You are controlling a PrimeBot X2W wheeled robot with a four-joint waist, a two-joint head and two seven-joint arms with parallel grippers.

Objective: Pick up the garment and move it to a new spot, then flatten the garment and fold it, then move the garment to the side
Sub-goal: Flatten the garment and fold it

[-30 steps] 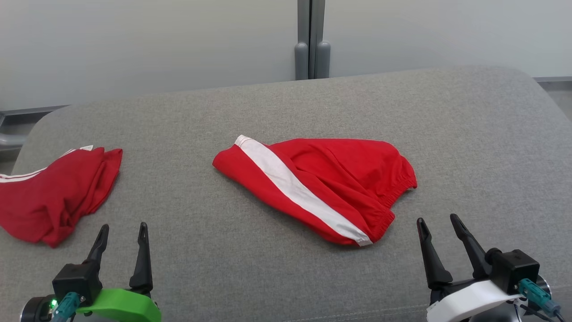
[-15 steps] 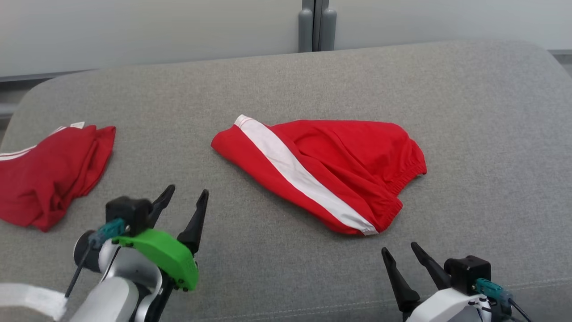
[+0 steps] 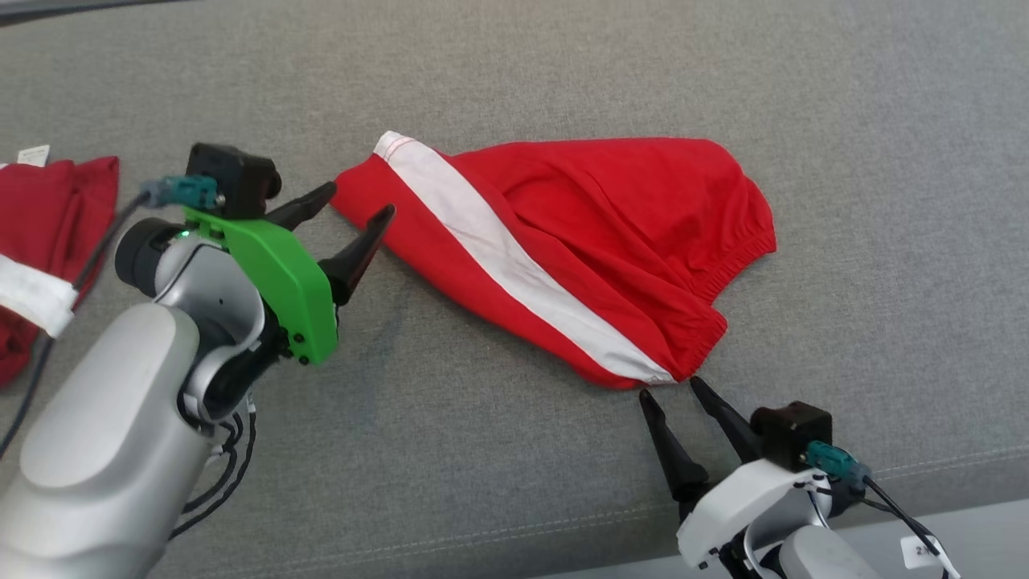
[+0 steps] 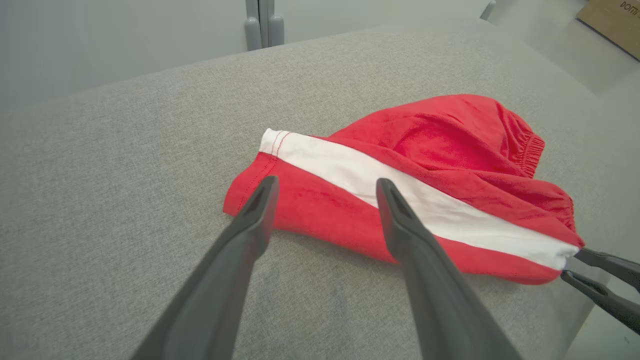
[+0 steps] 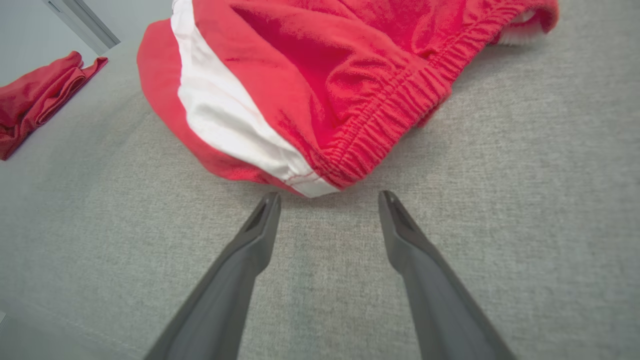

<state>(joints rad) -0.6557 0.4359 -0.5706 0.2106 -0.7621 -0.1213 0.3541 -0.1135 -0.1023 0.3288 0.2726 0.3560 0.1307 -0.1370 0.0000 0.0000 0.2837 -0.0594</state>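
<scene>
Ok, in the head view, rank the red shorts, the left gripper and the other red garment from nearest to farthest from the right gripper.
1. red shorts, corner just ahead of the right gripper.
2. left gripper, at the shorts' left end.
3. other red garment, far left edge.

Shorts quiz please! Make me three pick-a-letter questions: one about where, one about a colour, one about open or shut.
1. Where is the right gripper? A on a box; B at the shorts' waistband end; C under the shorts.
2. What colour is the shorts' stripe? A white; B blue; C black.
3. How does the left gripper stand? A shut on the shorts; B shut on nothing; C open.
Answers: 1 B, it points at the elastic corner, just short of it. 2 A, a white band runs along the red cloth. 3 C, its two fingers stand wide apart by the hem end.
</scene>
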